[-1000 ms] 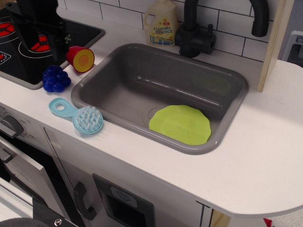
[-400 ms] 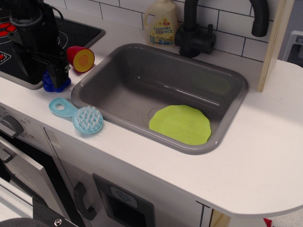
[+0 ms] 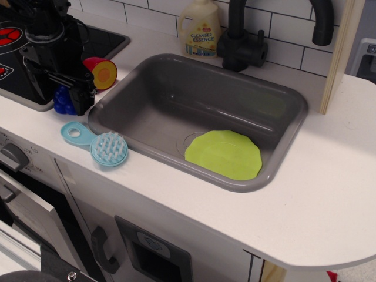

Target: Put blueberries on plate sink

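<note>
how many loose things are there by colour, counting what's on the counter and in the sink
Blue: 2, the blueberries and the brush
Green: 1, the plate
Red and yellow: 1, the halved fruit
Cream: 1, the cleanser bottle
Total: 5

One blueberries cluster (image 3: pixel 63 100), one plate (image 3: pixel 224 154), one sink (image 3: pixel 176 100), one halved fruit (image 3: pixel 103 74), one scrub brush (image 3: pixel 98 143), one cleanser bottle (image 3: pixel 200 29).

Glossy plastic blueberries (image 3: pixel 62 100), smooth sink (image 3: pixel 176 100)
</note>
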Controlling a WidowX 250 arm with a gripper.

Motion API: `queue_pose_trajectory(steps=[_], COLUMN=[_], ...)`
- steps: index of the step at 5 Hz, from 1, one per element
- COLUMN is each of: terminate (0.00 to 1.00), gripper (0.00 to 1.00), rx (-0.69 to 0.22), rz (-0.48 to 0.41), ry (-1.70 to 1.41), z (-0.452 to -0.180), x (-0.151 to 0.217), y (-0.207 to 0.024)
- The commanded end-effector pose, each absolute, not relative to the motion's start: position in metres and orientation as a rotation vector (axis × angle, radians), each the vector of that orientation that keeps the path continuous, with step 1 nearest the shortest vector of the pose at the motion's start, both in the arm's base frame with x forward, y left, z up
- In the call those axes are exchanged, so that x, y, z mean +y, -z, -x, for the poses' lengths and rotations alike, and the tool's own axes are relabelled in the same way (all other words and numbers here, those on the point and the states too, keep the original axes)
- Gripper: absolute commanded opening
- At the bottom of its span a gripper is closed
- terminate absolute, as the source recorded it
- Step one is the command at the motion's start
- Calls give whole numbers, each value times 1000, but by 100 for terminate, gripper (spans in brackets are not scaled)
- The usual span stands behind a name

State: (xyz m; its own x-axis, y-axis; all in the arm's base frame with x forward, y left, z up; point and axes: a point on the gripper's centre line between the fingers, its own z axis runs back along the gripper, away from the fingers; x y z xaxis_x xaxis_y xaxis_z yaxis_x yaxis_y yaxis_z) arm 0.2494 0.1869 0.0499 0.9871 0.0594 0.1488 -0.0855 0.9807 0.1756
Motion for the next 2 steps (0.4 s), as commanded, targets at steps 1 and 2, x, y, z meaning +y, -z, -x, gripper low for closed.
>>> queue_pose_trajectory(steps=[1, 2], terminate=[0, 0], gripper=[0, 0], rx=[-192, -201], rz=[-219, -231], ry=[-79, -91], z=[-253, -255], x=[187, 188], y=[-55, -53])
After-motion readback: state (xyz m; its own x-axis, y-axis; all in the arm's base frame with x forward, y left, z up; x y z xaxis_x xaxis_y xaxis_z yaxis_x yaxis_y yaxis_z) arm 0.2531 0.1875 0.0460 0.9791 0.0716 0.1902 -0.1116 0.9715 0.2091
